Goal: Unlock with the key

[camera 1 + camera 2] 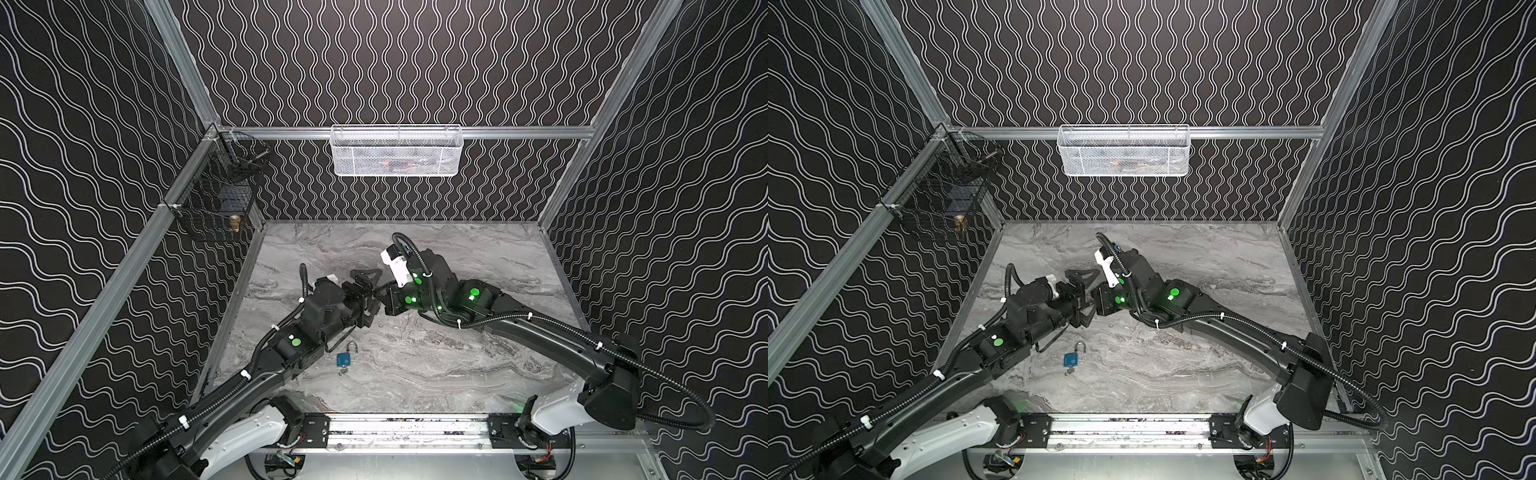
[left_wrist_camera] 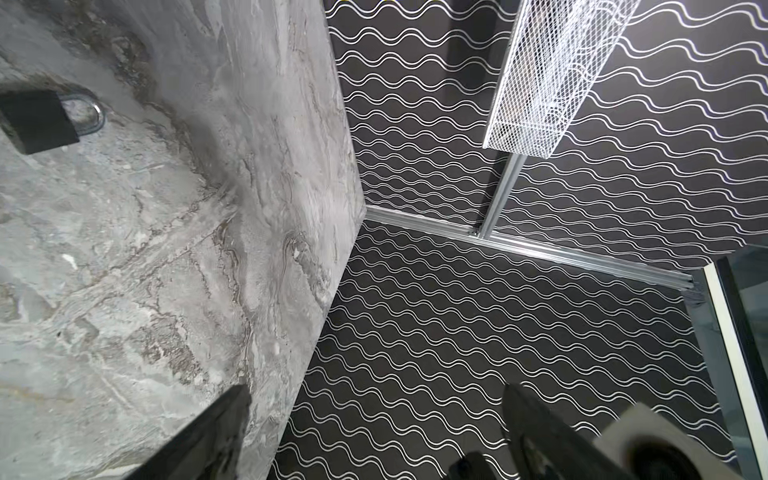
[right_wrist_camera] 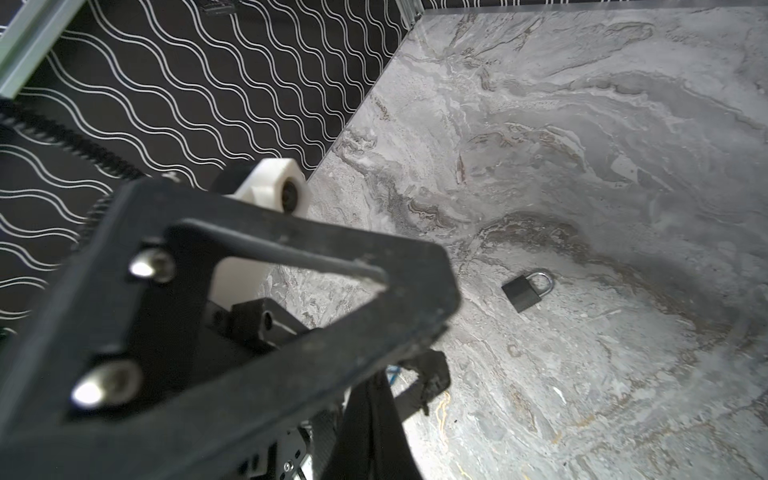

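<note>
A blue padlock (image 1: pixel 343 358) with a silver shackle lies flat on the marble table (image 1: pixel 457 361) near the front left; another padlock, a black one, shows in the wrist views (image 2: pixel 37 120) (image 3: pixel 524 291). In both top views a small silvery piece, apparently the key (image 1: pixel 343 371) (image 1: pixel 1070 370), sits at the blue lock's near end; whether it is inserted I cannot tell. My left gripper (image 1: pixel 373 297) (image 2: pixel 374 415) hangs open above the table's middle, well behind the blue lock. My right gripper (image 1: pixel 384 294) (image 3: pixel 370 415) is shut, its tip reaching between the left gripper's spread fingers (image 3: pixel 291 324).
A white mesh basket (image 1: pixel 397 151) hangs on the back rail. A black wire basket (image 1: pixel 216 195) is fixed on the left wall. Patterned walls close in three sides, and an aluminium rail (image 1: pixel 407 428) carrying both arm bases runs along the front edge.
</note>
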Tool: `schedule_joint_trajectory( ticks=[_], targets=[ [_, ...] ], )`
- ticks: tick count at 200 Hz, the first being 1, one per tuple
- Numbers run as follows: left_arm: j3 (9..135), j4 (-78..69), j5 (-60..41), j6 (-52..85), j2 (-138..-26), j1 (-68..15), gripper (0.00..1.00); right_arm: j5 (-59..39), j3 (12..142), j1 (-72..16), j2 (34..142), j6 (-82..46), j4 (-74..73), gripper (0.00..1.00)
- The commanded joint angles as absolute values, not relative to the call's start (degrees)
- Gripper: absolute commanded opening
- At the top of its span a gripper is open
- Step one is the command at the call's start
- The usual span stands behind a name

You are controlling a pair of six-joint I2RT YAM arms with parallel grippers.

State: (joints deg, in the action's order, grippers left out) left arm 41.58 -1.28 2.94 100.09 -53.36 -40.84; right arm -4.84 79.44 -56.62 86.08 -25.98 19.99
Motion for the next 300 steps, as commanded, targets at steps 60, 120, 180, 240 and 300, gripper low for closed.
schedule_joint_trajectory(
  ticks=[60,120,180,240,300],
  targets=[
    [40.4,-2.78,7.5,102.33,-50.39,-40.78,0.87,-3.87,76.52,-57.0,83.0,-27.33,18.02,0.0],
    [40.43,-2.71,8.25,102.59,-49.95,-40.79,0.79,-4.6,75.85,-57.04,82.39,-27.62,17.31,0.0],
    [40.25,-1.8,8.83,103.15,-49.65,-40.84,0.62,-3.87,74.97,-57.06,81.48,-28.37,16.84,0.0],
    [40.24,-0.75,8.7,103.7,-49.53,-40.85,0.44,-3.6,74.88,-57.04,80.79,-28.55,16.68,0.0],
    [41.06,1.1,8.61,103.47,-49.52,-40.88,0.19,-3.37,74.97,-57.17,80.48,-28.67,16.52,0.0]
  ],
)
